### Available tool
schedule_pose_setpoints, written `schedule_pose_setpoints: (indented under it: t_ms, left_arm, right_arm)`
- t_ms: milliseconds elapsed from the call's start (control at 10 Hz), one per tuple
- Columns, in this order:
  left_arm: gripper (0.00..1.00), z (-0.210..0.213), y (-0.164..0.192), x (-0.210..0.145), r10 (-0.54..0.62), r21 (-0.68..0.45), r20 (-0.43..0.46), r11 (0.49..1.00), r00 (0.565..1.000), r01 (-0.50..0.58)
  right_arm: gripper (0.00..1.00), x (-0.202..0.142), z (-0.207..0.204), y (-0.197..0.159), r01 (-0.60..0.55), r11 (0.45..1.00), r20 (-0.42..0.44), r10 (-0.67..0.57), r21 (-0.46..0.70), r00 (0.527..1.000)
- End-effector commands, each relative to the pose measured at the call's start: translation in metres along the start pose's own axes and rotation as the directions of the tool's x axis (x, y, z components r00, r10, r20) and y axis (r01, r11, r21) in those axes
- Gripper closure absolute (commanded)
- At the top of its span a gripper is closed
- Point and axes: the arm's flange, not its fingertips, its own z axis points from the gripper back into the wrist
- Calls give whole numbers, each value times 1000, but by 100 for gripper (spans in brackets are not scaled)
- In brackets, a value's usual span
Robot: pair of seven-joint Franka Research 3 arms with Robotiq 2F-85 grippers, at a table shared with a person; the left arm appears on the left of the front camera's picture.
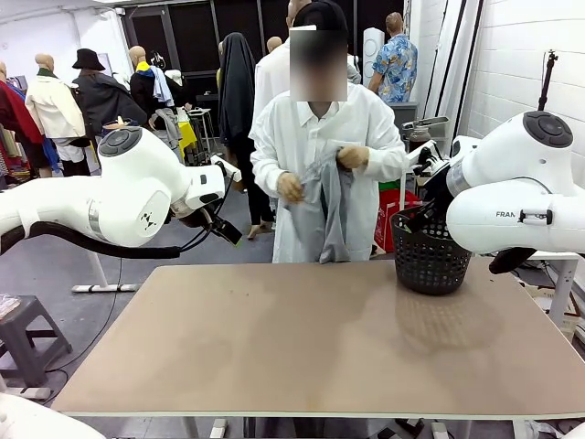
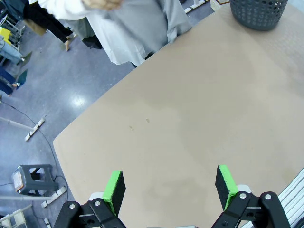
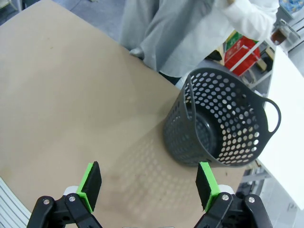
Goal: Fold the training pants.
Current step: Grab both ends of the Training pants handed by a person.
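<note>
Grey soft training pants [image 1: 326,215], one item: I see them hanging at the far edge of the table [image 1: 302,347], held up by the person [image 1: 302,137] in a white shirt. Dark mesh basket [image 1: 430,254], one item, upright at the table's far right corner. On my side, the left gripper [image 2: 168,183] and the right gripper [image 3: 149,183] hover over bare tabletop, jaws spread wide, holding nothing, the right one near the basket.

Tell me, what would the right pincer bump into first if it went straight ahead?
Probably the bare tabletop, right beside the black mesh basket. The right pincer is open and points down at that spot. Depth is unclear, so it might brush the basket's side.
</note>
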Motion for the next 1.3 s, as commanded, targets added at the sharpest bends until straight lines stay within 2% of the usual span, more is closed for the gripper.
schedule_pose_setpoints:
  t_ms: [0,1200]
  left_arm:
    - [0,-2,1,1,0,4,10,1000,1000,0]
    - [0,-2,1,1,0,4,10,1000,1000,0]
  right_arm:
    - [0,0,0,0,-1,1000,3,1,0,1000]
    - [0,0,0,0,-1,1000,3,1,0,1000]
